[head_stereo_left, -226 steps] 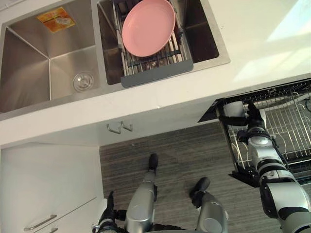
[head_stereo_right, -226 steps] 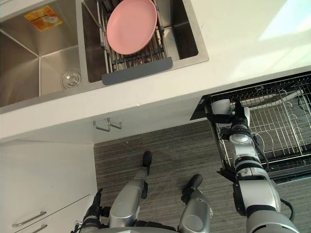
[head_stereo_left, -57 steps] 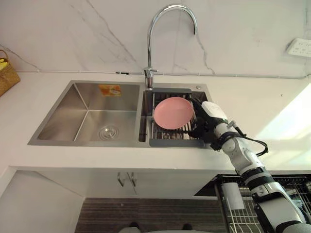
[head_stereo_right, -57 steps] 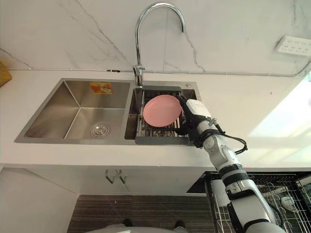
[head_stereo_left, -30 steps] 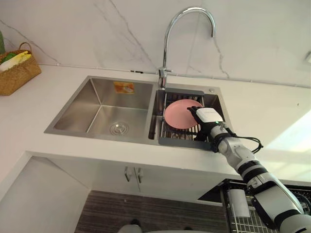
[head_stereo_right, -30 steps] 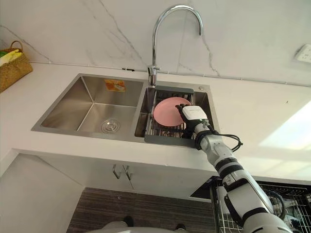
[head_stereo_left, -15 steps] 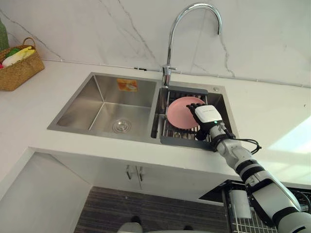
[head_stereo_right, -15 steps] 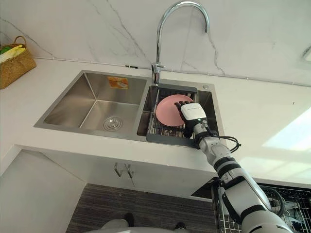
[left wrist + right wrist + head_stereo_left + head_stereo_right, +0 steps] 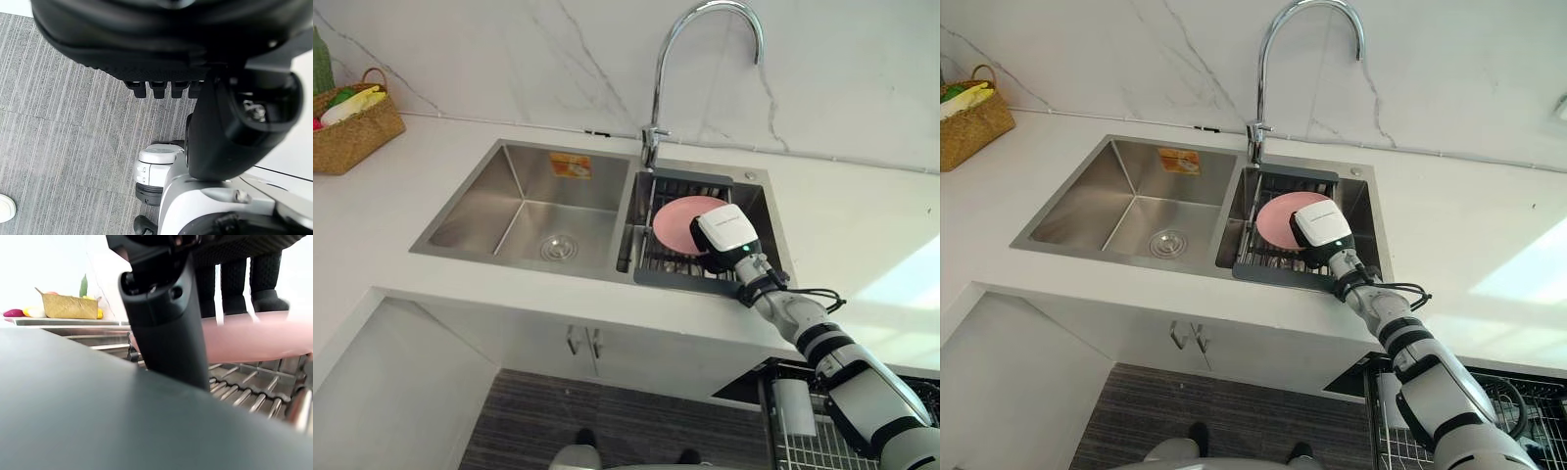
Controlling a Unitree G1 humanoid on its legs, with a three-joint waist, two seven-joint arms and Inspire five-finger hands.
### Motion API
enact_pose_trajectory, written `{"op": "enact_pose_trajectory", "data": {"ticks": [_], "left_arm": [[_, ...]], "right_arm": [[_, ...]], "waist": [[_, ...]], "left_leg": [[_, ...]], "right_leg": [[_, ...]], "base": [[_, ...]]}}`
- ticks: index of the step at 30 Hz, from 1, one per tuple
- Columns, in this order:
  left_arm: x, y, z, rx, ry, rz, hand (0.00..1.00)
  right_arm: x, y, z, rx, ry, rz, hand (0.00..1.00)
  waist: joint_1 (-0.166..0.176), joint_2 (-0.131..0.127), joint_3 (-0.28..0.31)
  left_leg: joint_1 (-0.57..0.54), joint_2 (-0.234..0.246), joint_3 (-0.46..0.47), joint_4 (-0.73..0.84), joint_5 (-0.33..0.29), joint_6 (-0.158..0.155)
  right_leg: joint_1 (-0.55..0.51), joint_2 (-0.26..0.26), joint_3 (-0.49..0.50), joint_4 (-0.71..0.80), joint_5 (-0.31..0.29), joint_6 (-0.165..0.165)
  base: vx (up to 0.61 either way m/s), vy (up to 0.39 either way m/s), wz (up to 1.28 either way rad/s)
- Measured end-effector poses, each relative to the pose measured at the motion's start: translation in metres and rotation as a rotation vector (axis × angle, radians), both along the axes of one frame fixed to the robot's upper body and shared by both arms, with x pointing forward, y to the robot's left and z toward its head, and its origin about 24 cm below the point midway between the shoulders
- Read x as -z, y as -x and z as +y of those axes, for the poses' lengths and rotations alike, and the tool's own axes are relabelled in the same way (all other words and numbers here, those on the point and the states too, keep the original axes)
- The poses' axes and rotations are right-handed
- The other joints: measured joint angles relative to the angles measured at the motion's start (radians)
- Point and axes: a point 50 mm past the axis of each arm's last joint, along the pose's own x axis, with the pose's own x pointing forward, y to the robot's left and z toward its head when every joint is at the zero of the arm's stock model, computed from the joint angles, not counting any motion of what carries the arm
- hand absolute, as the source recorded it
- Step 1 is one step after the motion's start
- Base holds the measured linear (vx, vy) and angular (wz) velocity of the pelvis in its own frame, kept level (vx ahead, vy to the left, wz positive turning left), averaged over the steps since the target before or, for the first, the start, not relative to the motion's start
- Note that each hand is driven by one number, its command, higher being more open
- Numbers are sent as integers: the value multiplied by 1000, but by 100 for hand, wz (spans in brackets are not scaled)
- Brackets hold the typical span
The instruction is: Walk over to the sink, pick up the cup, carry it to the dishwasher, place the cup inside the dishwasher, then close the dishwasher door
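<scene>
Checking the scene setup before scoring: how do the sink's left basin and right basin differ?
The left basin shows bare steel, a drain and an orange sticker; the right basin has a dark rack over its floor. The left basin holds no dishes; the right basin has a pink plate on the rack, with the right hand at it. Both are steel, set in one white counter.

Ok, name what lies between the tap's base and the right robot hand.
The pink plate in the dish rack; the right robot hand overlaps it. Both eye views show this.
</scene>
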Motion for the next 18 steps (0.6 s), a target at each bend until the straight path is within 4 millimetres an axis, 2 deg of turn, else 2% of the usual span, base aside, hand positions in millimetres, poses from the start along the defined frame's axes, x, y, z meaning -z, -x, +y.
{"op": "enact_pose_trajectory", "data": {"ticks": [6,11,13,18], "left_arm": [[0,-1,-1,17,-6,-1,100],[0,-2,-1,16,-16,-7,100],[-1,-3,-1,16,-17,-9,100],[0,-3,-4,13,-14,-12,100]], "right_arm": [[-8,0,2,-34,-19,-59,0],[-35,2,25,-155,-99,-223,0],[-40,3,29,-177,-111,-249,0],[-46,1,24,-153,-142,-274,0]], "waist": [[-4,3,2],[-2,6,4],[2,6,4],[5,7,4]], "left_leg": [[-1,4,6,4,0,0],[-1,5,7,4,1,3],[-1,4,7,4,1,3],[-1,1,9,4,1,4]], "right_leg": [[-4,0,5,0,2,-3],[-5,1,6,0,4,-6],[-5,0,6,0,5,-6],[-7,-3,9,2,5,-5]], "base": [[0,0,0],[0,0,0],[0,0,0],[0,0,-1]]}}
